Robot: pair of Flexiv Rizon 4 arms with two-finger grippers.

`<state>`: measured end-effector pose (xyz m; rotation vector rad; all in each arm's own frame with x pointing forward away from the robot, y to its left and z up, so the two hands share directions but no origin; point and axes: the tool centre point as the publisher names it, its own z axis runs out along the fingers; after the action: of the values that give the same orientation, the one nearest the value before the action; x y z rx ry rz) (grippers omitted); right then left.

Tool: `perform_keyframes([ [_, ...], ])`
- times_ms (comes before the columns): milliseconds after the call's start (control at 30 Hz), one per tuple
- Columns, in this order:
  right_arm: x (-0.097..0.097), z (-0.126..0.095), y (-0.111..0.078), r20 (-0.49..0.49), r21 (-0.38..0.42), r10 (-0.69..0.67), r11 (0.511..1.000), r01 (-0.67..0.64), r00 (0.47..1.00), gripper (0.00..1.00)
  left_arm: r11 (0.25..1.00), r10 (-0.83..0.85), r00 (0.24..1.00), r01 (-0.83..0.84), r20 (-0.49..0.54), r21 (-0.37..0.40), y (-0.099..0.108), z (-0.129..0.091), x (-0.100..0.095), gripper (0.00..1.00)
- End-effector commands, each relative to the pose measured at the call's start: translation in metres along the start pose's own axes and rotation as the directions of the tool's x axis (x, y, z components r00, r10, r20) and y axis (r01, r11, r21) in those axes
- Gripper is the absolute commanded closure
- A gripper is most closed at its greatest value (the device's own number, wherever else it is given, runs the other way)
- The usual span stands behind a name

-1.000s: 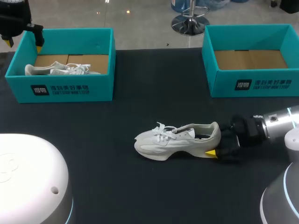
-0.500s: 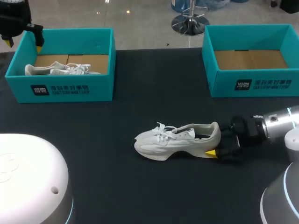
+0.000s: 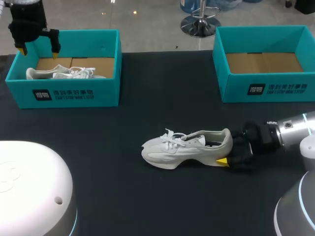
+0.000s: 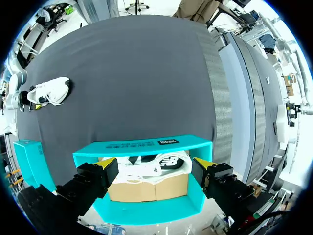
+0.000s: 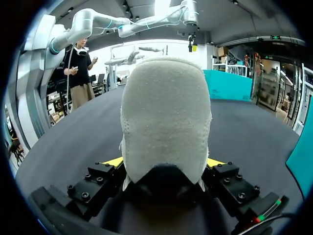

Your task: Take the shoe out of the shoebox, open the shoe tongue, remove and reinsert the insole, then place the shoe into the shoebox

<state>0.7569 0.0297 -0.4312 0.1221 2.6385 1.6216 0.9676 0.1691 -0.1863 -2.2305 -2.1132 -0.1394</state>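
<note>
Shoe (image 3: 187, 147) lies mid-worktop on its sole, our right gripper (image 3: 227, 154) clamped on its heel. Our left gripper (image 3: 39, 49) hangs with fingers spread over the left shoebox (image 3: 64, 93) at the far-left corner, with a second shoe (image 3: 64, 73) inside.

We are holding our left arm (image 3: 27, 19) high at the far left, its gripper (image 3: 39, 51) pointing down, fingers spread apart. Our right arm (image 3: 290, 130) is lying low, its gripper (image 5: 164, 164) clamping the shoe (image 3: 187, 147) at its heel.

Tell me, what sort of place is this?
Likely a robot lab: on a black table, the right end effector grips a white shoe; the left end effector hovers over a teal shoebox.
</note>
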Motion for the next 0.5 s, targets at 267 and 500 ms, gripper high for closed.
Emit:
perform_keyframes([
  [267,0.001,0.002,-0.001,0.002,0.002,0.0,1.0,0.0,1.0,1.0,0.985,-0.147,0.989,0.147,-0.005,0.087,-0.082,0.001,-0.084,0.0],
  [500,0.001,0.002,-0.001,0.002,0.002,0.0,1.0,0.0,1.0,1.0,0.991,-0.028,1.0,0.029,-0.009,0.128,-0.109,0.007,-0.106,0.0],
])
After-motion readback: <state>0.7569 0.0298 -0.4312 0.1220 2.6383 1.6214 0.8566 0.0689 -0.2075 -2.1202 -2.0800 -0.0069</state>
